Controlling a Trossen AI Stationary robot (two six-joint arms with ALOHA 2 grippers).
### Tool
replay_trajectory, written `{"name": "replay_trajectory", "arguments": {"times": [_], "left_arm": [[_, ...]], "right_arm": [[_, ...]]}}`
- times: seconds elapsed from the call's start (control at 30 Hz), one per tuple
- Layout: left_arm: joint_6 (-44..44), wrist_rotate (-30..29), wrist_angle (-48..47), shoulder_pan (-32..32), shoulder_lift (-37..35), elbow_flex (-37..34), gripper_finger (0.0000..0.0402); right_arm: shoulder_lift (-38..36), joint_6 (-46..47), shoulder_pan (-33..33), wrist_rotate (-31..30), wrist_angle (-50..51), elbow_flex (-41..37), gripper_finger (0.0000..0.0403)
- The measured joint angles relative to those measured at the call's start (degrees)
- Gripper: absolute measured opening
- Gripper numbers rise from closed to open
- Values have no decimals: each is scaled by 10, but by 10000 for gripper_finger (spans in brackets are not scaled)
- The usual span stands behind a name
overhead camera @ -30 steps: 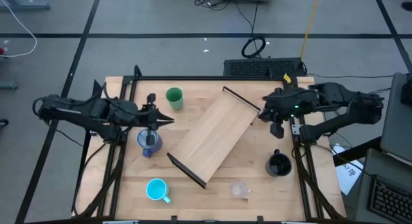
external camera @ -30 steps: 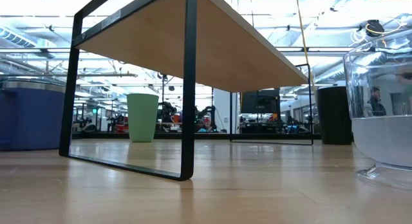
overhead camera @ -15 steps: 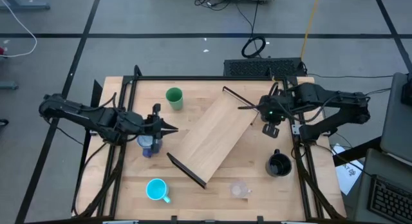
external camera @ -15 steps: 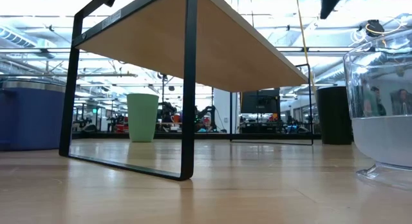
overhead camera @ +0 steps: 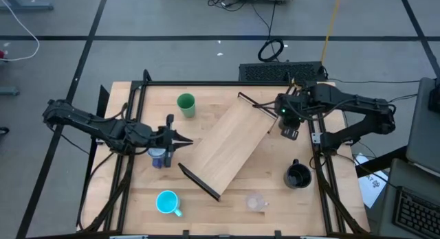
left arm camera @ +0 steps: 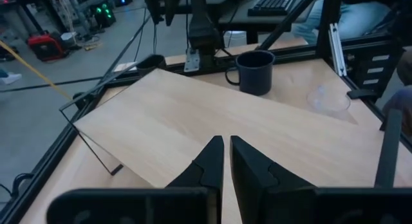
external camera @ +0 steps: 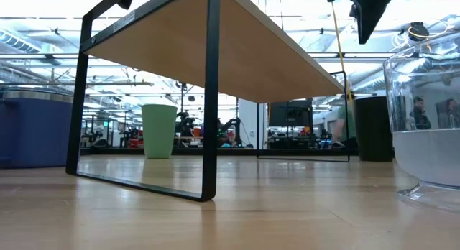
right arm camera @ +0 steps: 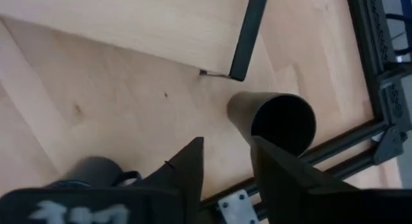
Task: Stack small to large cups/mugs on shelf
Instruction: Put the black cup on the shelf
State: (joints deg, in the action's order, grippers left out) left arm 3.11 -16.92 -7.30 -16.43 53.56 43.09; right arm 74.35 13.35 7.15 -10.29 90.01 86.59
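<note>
The shelf (overhead camera: 228,144) stands slantwise mid-table on its end brackets. A green tumbler (overhead camera: 185,104) stands at the far left, a blue-purple mug (overhead camera: 159,157) to the shelf's left, and a cyan mug (overhead camera: 167,202) and clear cup (overhead camera: 256,201) near the front. A wide black mug (overhead camera: 297,176) stands at the right. The tall black cup (right arm camera: 278,123) stands by the shelf's far right corner. My left gripper (left arm camera: 226,161) is shut and empty, hovering beside the blue-purple mug and pointing at the shelf. My right gripper (right arm camera: 225,150) is open, pointing down above the tall black cup (external camera: 374,128).
A black frame (overhead camera: 317,156) runs along the table's sides and far edge. The shelf's dark bracket (right arm camera: 244,37) stands close to the tall black cup. Bare wood lies between the shelf and the right rail.
My right gripper has gone toward the table's left and far edge and come down, now showing at the top of the low view above the tall black cup. My left gripper has slid a little toward the shelf. No cup has moved.
</note>
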Motion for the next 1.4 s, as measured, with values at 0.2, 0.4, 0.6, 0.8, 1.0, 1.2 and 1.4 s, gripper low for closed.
{"name": "replay_trajectory", "arguments": {"times": [0.2, 0.4, 0.6, 0.8, 1.0, 1.2, 1.4], "left_arm": [[0, 2, -1, 0, 5, 0, 31], [2, 3, -5, 0, 4, 0, 31], [6, 3, -12, 0, 4, 0, 31], [7, 4, -15, 0, 4, 0, 31], [6, 5, -16, 0, 4, 0, 31], [7, 5, -16, 0, 4, 0, 31], [7, 5, -16, 0, 4, 0, 31]], "right_arm": [[0, -68, 7, 0, 0, -32, 156], [0, -87, 7, 1, -1, -84, 166], [0, -100, 7, 0, -33, -137, 181], [-11, -118, 28, -1, -83, -177, 194], [-40, -146, 74, -1, -123, -212, 194], [-49, -184, 121, -1, -163, -239, 190], [-49, -208, 163, 0, -177, -246, 179]]}}
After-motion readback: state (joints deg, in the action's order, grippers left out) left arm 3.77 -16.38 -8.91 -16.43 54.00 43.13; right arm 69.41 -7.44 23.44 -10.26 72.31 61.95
